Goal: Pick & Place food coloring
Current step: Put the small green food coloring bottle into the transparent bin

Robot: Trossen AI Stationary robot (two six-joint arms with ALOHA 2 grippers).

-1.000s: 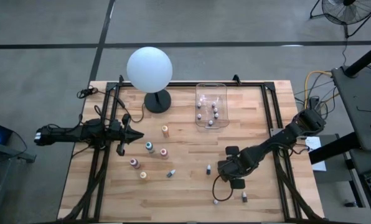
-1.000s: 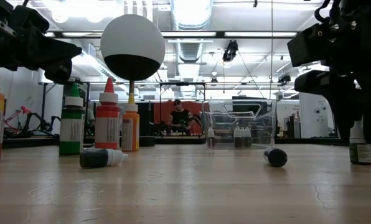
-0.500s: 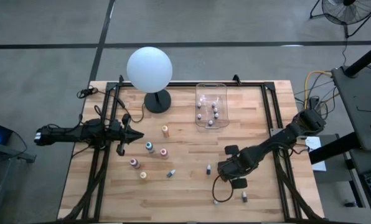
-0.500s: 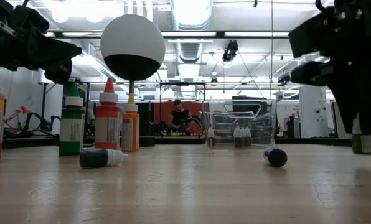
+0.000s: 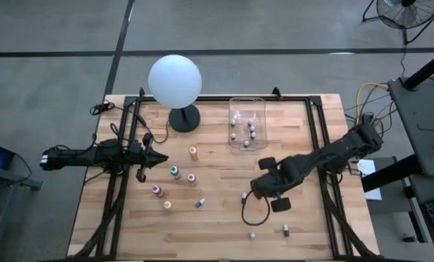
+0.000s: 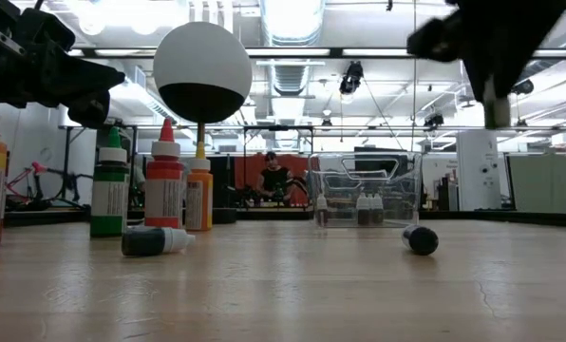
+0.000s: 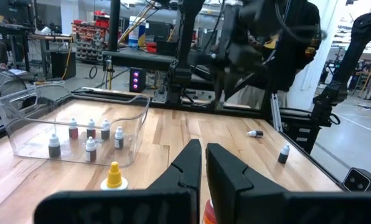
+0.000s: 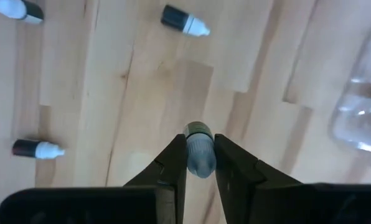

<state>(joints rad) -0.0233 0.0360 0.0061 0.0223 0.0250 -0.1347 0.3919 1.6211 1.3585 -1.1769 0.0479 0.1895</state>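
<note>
Risen off the wood since a second ago, right gripper (image 8: 201, 163) pinched tight on small dropper bottle (image 8: 200, 149).

Even, bright overhead light fills the high view, with only soft, short shadows on the wooden table (image 5: 217, 218). In the low view, ceiling lights (image 6: 292, 14) glare white along the top of the frame, and the nearest bottles at the left edge are out of focus. The right wrist view is slightly blurred.
</note>
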